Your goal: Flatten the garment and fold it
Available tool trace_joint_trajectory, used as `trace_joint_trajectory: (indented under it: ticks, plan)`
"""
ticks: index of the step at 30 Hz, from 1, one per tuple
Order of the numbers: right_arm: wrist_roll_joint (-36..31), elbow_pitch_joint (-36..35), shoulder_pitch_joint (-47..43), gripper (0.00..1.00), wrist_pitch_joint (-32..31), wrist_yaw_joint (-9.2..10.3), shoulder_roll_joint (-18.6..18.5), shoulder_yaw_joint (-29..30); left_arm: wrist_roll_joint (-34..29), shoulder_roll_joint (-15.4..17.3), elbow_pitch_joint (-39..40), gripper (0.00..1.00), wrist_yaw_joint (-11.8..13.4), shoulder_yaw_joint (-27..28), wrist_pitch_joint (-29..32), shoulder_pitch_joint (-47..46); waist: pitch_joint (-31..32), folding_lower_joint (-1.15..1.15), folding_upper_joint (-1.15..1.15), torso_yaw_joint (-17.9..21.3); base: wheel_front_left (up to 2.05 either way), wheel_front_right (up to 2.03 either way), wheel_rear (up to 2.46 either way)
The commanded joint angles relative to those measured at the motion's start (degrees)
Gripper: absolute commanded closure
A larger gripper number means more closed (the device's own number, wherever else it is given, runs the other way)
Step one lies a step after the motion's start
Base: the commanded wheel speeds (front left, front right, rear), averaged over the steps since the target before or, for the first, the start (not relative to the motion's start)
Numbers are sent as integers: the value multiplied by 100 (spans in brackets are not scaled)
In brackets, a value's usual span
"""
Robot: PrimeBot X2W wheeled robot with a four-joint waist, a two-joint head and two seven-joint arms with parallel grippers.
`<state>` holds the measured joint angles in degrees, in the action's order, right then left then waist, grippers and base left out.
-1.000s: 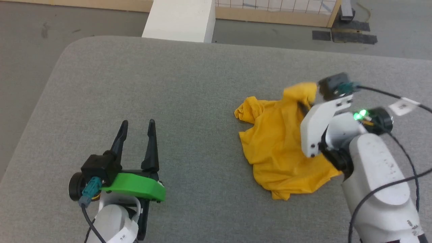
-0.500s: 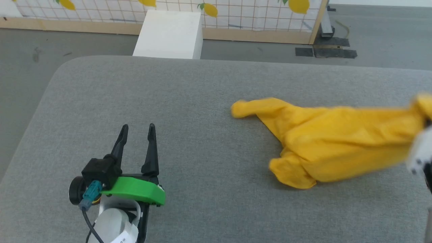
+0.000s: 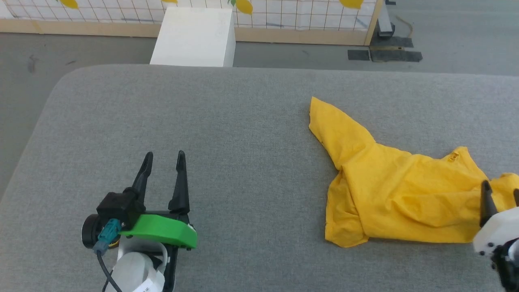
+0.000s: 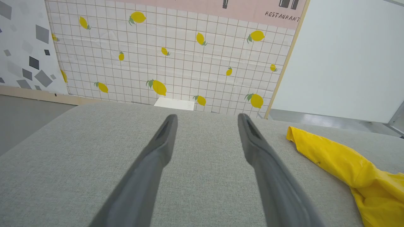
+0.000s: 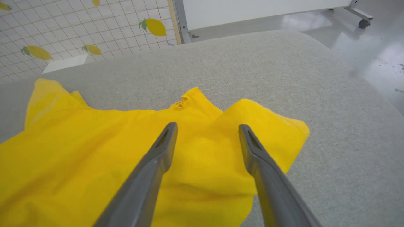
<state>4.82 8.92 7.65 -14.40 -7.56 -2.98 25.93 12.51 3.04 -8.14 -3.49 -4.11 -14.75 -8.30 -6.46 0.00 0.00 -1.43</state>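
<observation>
The garment (image 3: 397, 198), a mustard-yellow T-shirt, lies crumpled and stretched sideways on the right half of the grey padded table (image 3: 202, 113), one pointed end reaching toward the far side. My right gripper (image 3: 500, 188) stands open at the garment's right end. In the right wrist view its fingers (image 5: 208, 126) hover spread just above the garment (image 5: 94, 148), gripping nothing. My left gripper (image 3: 164, 156) rests open at the lower left, well apart from the cloth. The left wrist view has its fingers (image 4: 207, 118) over bare table, with the garment (image 4: 347, 167) off to the right.
A white box (image 3: 194, 36) stands on the floor beyond the table's far edge, in front of a lemon-patterned partition (image 3: 284, 12). Dark floor mats (image 3: 385, 54) lie at the back right. The table's rounded right edge (image 5: 363, 88) is close to the garment.
My right gripper dragged the garment rightward while shut on it, then opened and let it drop stretched out on the table. The head camera shifted. The left gripper stayed put.
</observation>
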Motion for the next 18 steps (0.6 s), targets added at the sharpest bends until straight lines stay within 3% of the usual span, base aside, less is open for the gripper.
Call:
trace_joint_trajectory:
  ticks: [1, 5, 8, 12, 18]
  plan:
    - [165, -51, -172, 0, 333, 8, 8, -178, 2, -16, 2, 0, -30, 26, -25, -6, -21, 0, 0, 5, 0, 0, 0]
    - [500, 43, -379, 0, 998, 8, 9, -311, 22, -16, 38, 0, 4, 56, -25, -16, -50, 0, 0, 42, 0, 0, 0]
    - [383, 155, -358, 0, 1086, 8, 9, -226, 10, -16, 47, 0, 6, 63, -25, -10, -62, 0, 0, 66, 0, 0, 0]
    - [140, 263, -133, 0, 780, 8, 10, 108, 3, -16, 55, 0, -1, 62, -25, -34, -93, 0, 0, 68, 0, 0, 0]
    - [-81, 597, 353, 0, -221, 8, 10, 867, 11, -16, 74, 0, -2, 7, -25, -112, -222, 0, 0, 19, 0, 0, 0]
